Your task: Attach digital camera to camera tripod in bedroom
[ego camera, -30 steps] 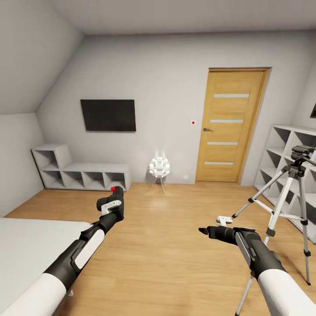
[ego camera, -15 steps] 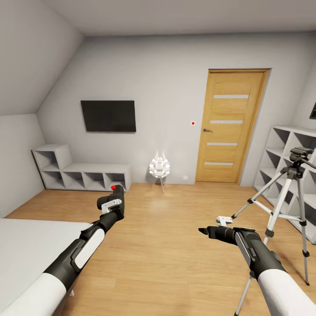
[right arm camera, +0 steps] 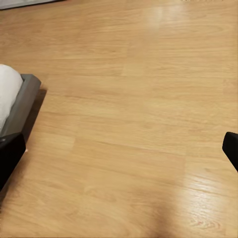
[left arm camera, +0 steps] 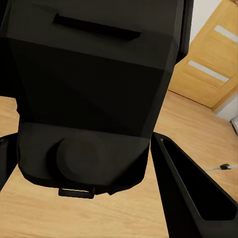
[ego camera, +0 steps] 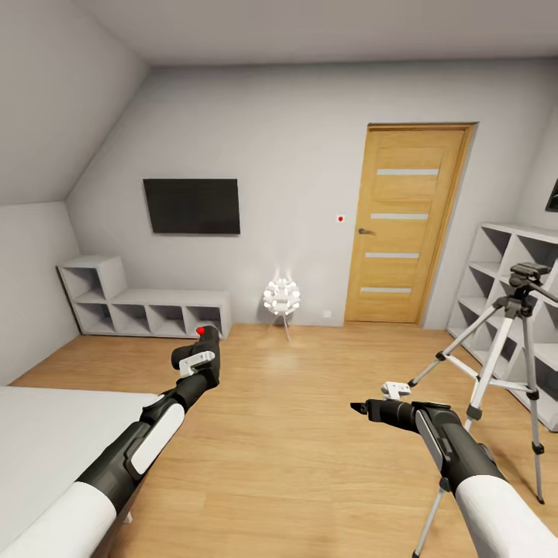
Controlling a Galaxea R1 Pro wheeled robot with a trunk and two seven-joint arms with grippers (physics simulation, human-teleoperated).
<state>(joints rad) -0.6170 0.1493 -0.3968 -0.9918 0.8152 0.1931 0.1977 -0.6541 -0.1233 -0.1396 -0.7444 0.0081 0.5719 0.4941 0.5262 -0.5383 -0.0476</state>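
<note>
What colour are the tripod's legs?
Silver, with black joints and feet; the camera tripod shows best in the head view.

This is a bedroom in a home. A bed with a white mattress (ego camera: 54, 434) sits at the lower left, a flat black TV (ego camera: 191, 205) hangs on the pale grey wall, low grey cube shelves (ego camera: 147, 310) stand under it, and an oak door (ego camera: 404, 225) is at the right.

Digital camera (left arm camera: 89, 99) matt black plastic; camera tripod (ego camera: 511, 341) legs shiny silver metal; floor (ego camera: 310, 434) smooth wood.

Left gripper (ego camera: 203, 346) clamped, right gripper (ego camera: 358, 407) spread
</note>
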